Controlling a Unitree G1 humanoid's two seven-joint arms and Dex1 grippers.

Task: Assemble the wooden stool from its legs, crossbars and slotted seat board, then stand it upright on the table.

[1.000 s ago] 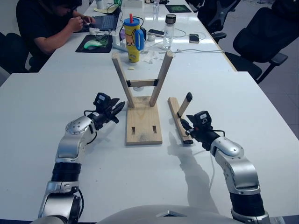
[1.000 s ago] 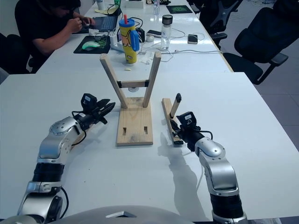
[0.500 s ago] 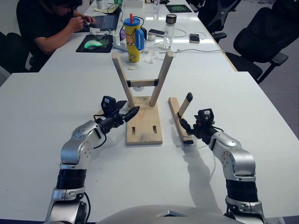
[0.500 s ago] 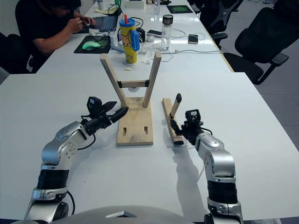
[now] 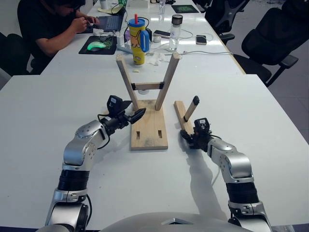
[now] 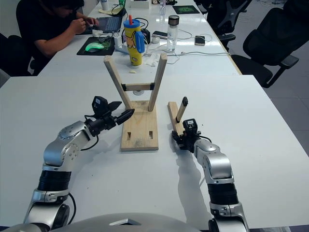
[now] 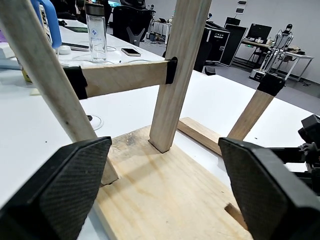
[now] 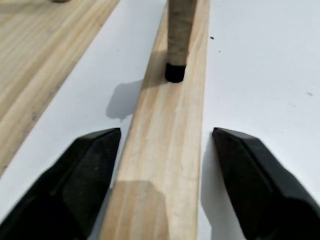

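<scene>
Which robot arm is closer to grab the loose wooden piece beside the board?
Right. Its open right claw straddles the near end of the loose wooden piece; the left claw hovers at the seat board's other side.

The table point(image 5: 38, 106) is overlooked by both head eyes alike; the seat board point(image 7: 165, 200) is faced closely from the left wrist, the loose leg point(image 8: 165, 160) from the right.

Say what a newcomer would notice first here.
At table centre, two legs joined by a crossbar stand on the seat board. Right of it lies a loose leg, the open right gripper astride its near end. The open left gripper is by the board's left edge.
</scene>
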